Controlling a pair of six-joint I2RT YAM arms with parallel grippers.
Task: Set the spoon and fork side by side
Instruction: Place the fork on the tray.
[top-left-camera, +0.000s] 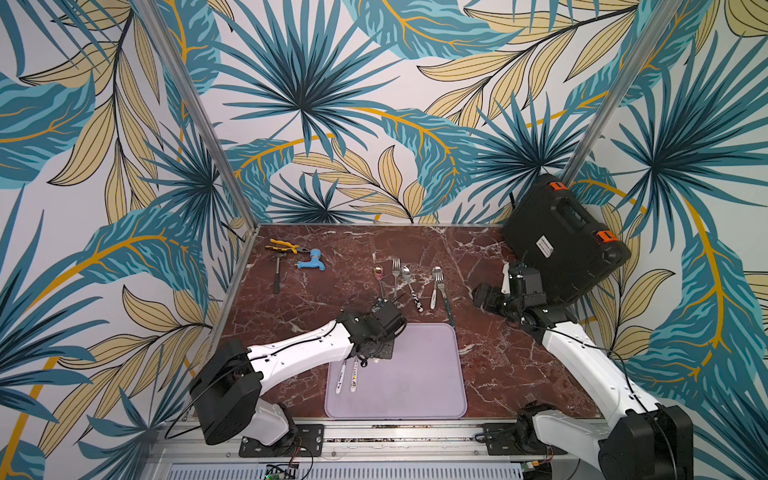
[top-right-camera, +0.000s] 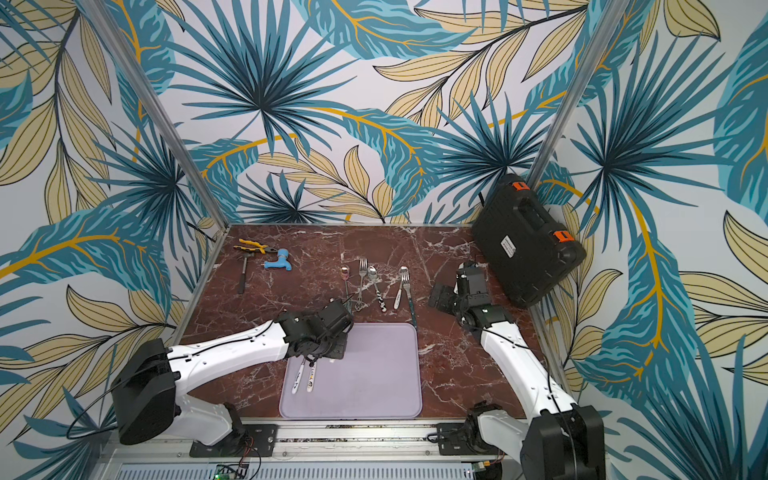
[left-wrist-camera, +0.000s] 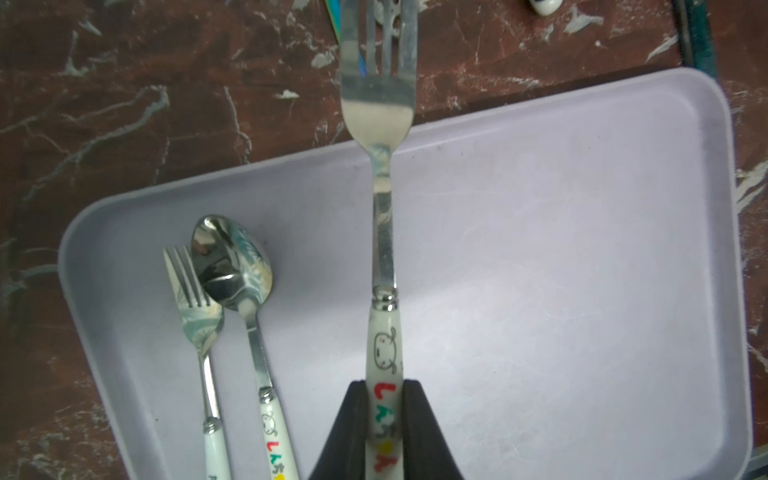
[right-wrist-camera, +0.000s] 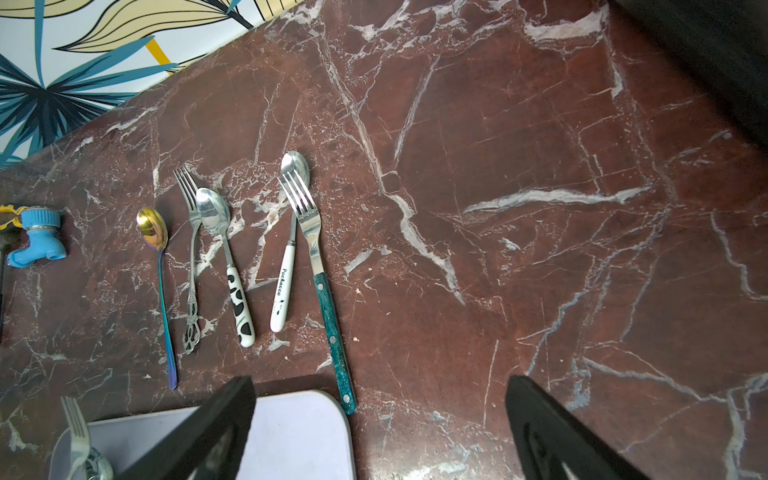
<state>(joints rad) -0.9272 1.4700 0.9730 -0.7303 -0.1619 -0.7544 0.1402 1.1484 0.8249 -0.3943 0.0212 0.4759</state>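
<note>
Two black fingers (left-wrist-camera: 353, 419) of my left pincer (left-wrist-camera: 383, 401) are drawn in almost together on the fork (left-wrist-camera: 382, 208), pinching its white handle at the red and green letters. The rest of the handle, with its little cartoon face, and the whole steel shaft stick out beyond my fingertips. I hold the fork over the lilac tray (left-wrist-camera: 582, 249), near its far left corner, and the tines point away from me and reach past the tray's far edge, over the marble table (right-wrist-camera: 498, 166).

The spoon (left-wrist-camera: 232, 262) with the same lettered handle lies flat in the tray, between my pincer and the tray's left edge, with its bowl towards the far edge. It runs roughly parallel to the fork I hold, near it but apart from it. A small fork (left-wrist-camera: 195, 299) lies just beside the spoon on the side nearer the left edge, its tines against the spoon's bowl.

My right pincer (right-wrist-camera: 380, 386) stands wide apart with nothing in it, over the table beyond the tray's far right corner, facing a row of loose cutlery (right-wrist-camera: 241, 299).
</note>
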